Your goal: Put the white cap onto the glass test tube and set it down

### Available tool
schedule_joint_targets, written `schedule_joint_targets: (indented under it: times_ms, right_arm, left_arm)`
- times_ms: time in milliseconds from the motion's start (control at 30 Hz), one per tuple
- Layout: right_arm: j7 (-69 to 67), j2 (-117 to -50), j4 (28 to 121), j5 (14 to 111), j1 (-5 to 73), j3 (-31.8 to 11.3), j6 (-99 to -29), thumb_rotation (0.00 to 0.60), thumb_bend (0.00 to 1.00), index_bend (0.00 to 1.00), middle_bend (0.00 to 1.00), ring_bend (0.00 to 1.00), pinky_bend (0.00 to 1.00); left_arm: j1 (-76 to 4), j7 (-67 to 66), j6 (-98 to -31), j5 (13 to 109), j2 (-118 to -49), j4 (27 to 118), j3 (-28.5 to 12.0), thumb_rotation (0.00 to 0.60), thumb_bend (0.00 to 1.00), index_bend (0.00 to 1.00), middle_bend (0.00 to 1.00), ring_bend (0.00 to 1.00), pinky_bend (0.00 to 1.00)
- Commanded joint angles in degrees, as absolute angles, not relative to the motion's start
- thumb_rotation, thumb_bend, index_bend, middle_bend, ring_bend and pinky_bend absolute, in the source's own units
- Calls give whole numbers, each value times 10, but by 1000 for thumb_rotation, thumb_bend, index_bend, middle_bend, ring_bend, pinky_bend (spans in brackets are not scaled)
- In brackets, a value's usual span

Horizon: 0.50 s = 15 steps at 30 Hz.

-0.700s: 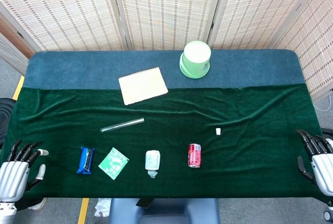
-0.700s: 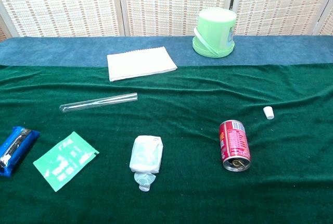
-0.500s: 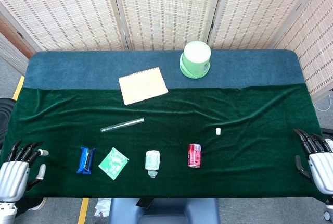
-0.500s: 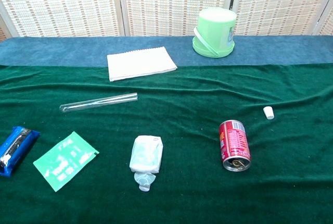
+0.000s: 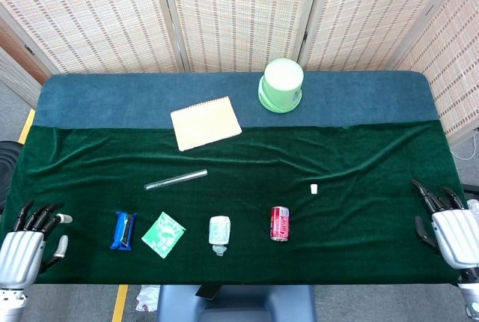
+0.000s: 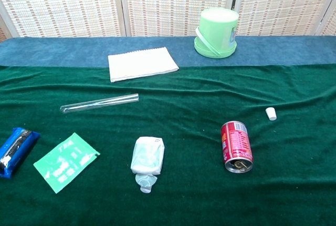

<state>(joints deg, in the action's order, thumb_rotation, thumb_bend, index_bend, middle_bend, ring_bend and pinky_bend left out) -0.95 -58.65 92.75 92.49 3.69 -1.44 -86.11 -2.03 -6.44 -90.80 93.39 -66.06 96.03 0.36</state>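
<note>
Your clear glass tube (image 6: 100,102) lies flat on the green cloth (image 6: 189,105), bare-ended, its small white cap (image 6: 271,113) well apart beside the red can (image 6: 236,146), while your left hand (image 5: 26,243) and right hand (image 5: 449,228) hover empty, fingers spread.

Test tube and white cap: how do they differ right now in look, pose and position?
The glass test tube is long, clear and lies on its side left of centre; the white cap is small, opaque and sits far to the right, beyond the red can. The tube's mouth is uncapped. Both rest untouched on the green cloth; the left hand and right hand hover empty at the table's edges.
</note>
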Motion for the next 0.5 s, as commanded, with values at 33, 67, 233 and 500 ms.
schedule_joint_targets:
  times_ms: [33, 67, 233, 500]
  right_arm:
    - [31, -596, 956, 887, 108, -36, -737, 600, 651, 107, 640, 842, 691]
    - [37, -599, 959, 877, 120, -39, -717, 600, 651, 119, 686, 882, 737]
    - [63, -626, 958, 837, 172, -49, -630, 600, 651, 148, 817, 997, 878]
    - [99, -657, 946, 786, 207, -62, -588, 600, 669, 149, 888, 1000, 963]
  left_arm:
    - [-24, -70, -902, 931, -659, 966, 1, 600, 530, 397, 250, 209, 7]
    - [-24, -71, -901, 929, -658, 967, 0, 600, 530, 397, 250, 210, 7]
    - [-24, -73, -902, 928, -657, 969, 0, 600, 531, 397, 250, 209, 7]
    - [-24, -71, -897, 922, -658, 964, 0, 600, 530, 397, 250, 209, 7]
